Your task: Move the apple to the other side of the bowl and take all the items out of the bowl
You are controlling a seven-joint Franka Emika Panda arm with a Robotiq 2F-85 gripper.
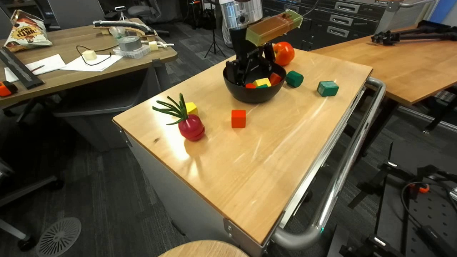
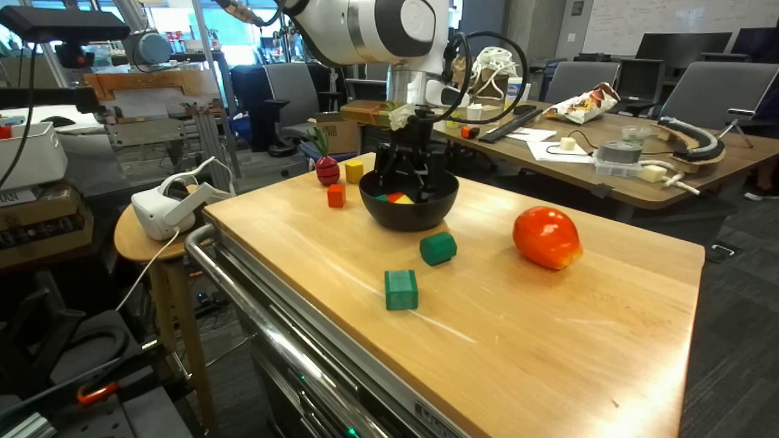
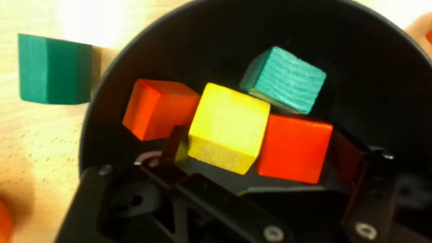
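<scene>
The black bowl [image 2: 409, 213] stands on the wooden cart top, and my gripper [image 3: 261, 148] reaches down inside it, jaws spread wide. Between its fingers sit a yellow block [image 3: 229, 125] and a red cube [image 3: 294, 148], both resting in the bowl. Just outside the left finger is an orange-red cube [image 3: 162, 109]; a green block [image 3: 285, 81] lies beyond the yellow one. The shiny red-orange apple [image 2: 546, 237] rests apart from the bowl, behind it in an exterior view [image 1: 284, 53]. The fingertips' ends are partly hidden by the bowl wall in both exterior views.
On the cart top outside the bowl lie two green blocks [image 2: 438, 248], a red cube [image 1: 238, 118], a yellow block [image 1: 191, 108] and a dark-red fruit with green leaves [image 1: 191, 127]. A metal rail [image 1: 342, 171] runs along one cart edge.
</scene>
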